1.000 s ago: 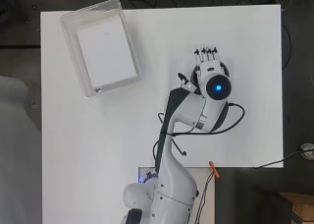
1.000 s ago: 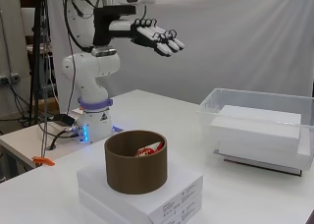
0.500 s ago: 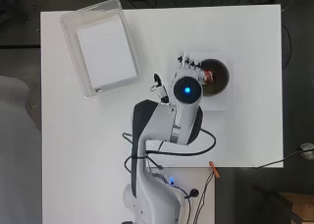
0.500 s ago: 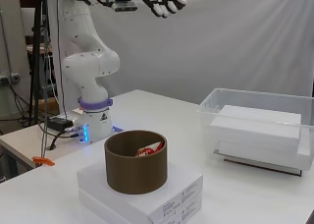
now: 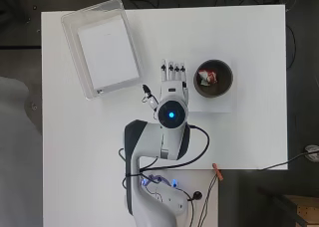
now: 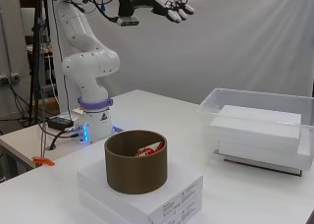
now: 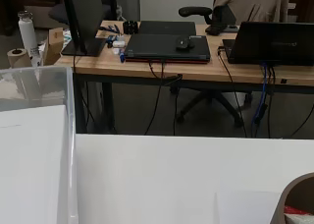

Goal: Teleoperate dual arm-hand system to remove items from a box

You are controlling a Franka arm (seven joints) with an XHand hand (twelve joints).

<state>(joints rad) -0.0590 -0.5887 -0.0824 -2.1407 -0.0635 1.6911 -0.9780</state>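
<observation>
Hand: the black and white robot hand (image 5: 173, 85) hangs high above the white table (image 5: 249, 48), palm down, fingers straight and slightly spread, holding nothing (the side view shows it well clear of everything below) (image 6: 169, 3).
Hand position: from overhead it lies between the clear plastic bin and the brown container, just beside the container's rim.
Brown container: a round brown cylindrical box (image 6: 136, 161), open at the top, stands upright on a stack of flat white cardboard boxes (image 6: 167, 194); its edge also shows at a corner of the wrist view (image 7: 297, 199).
Item in the box: a crumpled red and white packet (image 5: 207, 76) lies inside the brown container, leaning against the inner wall (image 6: 148, 150); what kind of packet cannot be told.
Clear bin: a rectangular transparent plastic bin (image 5: 70, 43) sits toward the far corner of the table, well apart from the brown container, with a stack of flat white boxes (image 6: 260, 135) inside it.
Other: a small orange clamp (image 5: 218, 171) grips the near table edge beside the arm's base.
</observation>
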